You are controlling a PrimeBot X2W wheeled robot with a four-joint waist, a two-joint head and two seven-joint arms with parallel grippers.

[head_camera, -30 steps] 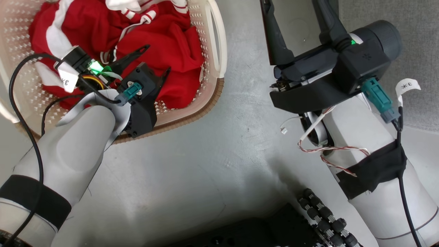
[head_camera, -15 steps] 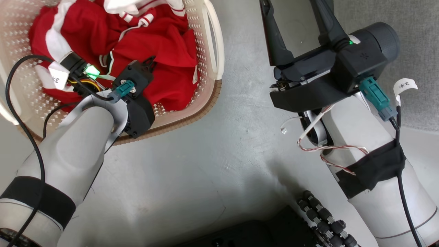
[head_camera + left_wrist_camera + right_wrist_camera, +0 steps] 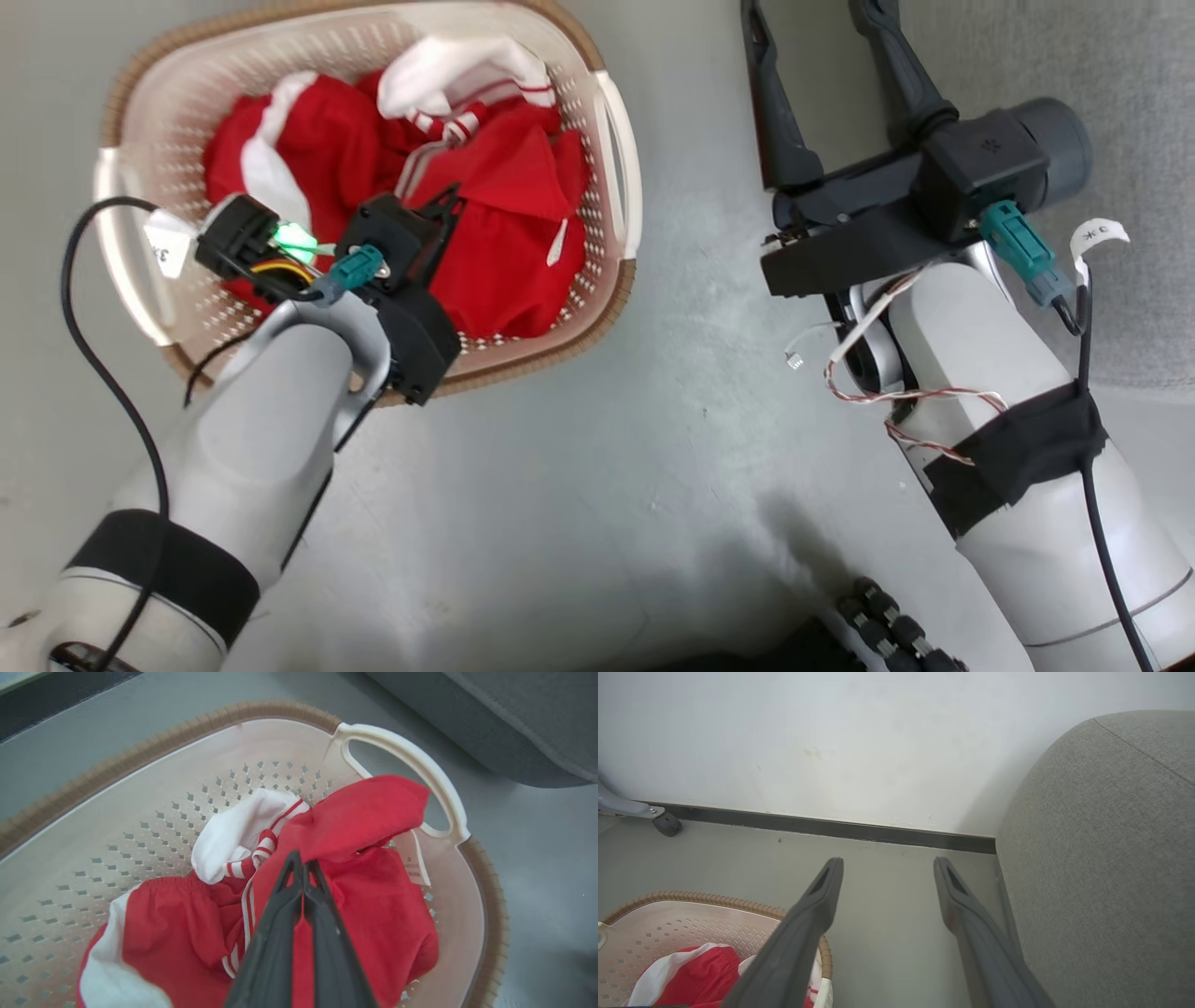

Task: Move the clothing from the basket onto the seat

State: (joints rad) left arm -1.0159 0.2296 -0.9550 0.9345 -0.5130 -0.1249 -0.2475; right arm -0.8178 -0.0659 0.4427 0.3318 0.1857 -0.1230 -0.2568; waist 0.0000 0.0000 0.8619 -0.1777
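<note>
Since 1.0 s ago: left gripper (image 3: 302,865) fingers, then spread above the clothing (image 3: 373,812), are now pressed together on red fabric; head camera has shifted as well, so the whole basket (image 3: 560,350) is in frame rather than its near end alone; right gripper (image 3: 887,863) spread unchanged.

Clothing: heaped inside basket; red with white trim, a white striped piece at 12 o'clock of the heap; one red fold stands raised at the left fingertips, leaning toward the basket handle at 2 o'clock in left wrist view; white tag hangs beside it.

Left gripper: clenched on the clothing; tips meet, red cloth visible between the fingers lower down.

Basket: on grey floor (image 3: 607,467), at 10 o'clock in head view.

Right gripper: released, fingers wide apart, holding and touching nothing; at 1 o'clock in head view, above floor between basket and seat (image 3: 1101,858).

Seat: grey fabric, 2 o'clock in head view, 3 o'clock in right wrist view; well apart from the clothing.

Wall (image 3: 878,742) with dark baseboard (image 3: 831,828) at 12 o'clock, right wrist view.
</note>
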